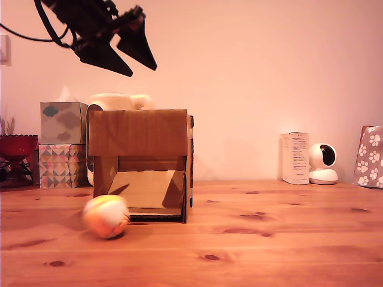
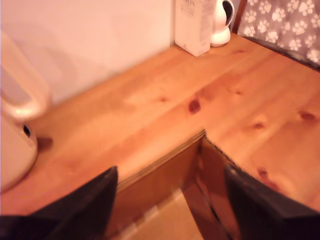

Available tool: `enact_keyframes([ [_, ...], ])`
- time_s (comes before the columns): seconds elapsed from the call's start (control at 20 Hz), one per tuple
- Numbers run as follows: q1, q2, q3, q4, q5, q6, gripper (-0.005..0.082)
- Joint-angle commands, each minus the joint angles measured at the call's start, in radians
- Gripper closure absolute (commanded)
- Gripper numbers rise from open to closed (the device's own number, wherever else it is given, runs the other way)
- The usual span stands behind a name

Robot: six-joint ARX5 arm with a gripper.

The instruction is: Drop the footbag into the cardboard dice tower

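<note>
Hanging high above the cardboard dice tower [image 1: 140, 164] in the exterior view, the end effector [image 1: 139, 61] is closing its dark fingers and gripping nothing. Below, the footbag [image 1: 106, 216] is rolling blurred on the tabletop [image 1: 269, 239], just outside the tower's front opening toward the exterior view's left, so the drop seems done.

From the wrist view, the end effector [image 2: 170, 200] is gaping wide over the tower's open top [image 2: 175, 195], empty, touching nothing.
</note>
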Motion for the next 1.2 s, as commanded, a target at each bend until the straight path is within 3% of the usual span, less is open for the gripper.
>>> enact_keyframes([
  [0.0,-0.005,-0.008,-0.009,-0.07,0.008,-0.002,0.0653],
  [0.05,-0.005,-0.014,-0.009,-0.103,0.023,0.001,0.0811],
  [0.1,-0.005,-0.022,-0.01,-0.129,0.029,0.0,0.0762],
  [0.45,-0.004,-0.159,-0.14,-0.106,0.029,-0.011,0.0787],
  [0.9,0.004,-0.37,-0.529,0.193,0.029,-0.136,0.0788],
  [1.15,0.004,-0.488,-0.703,0.263,0.024,-0.193,0.0788],
])
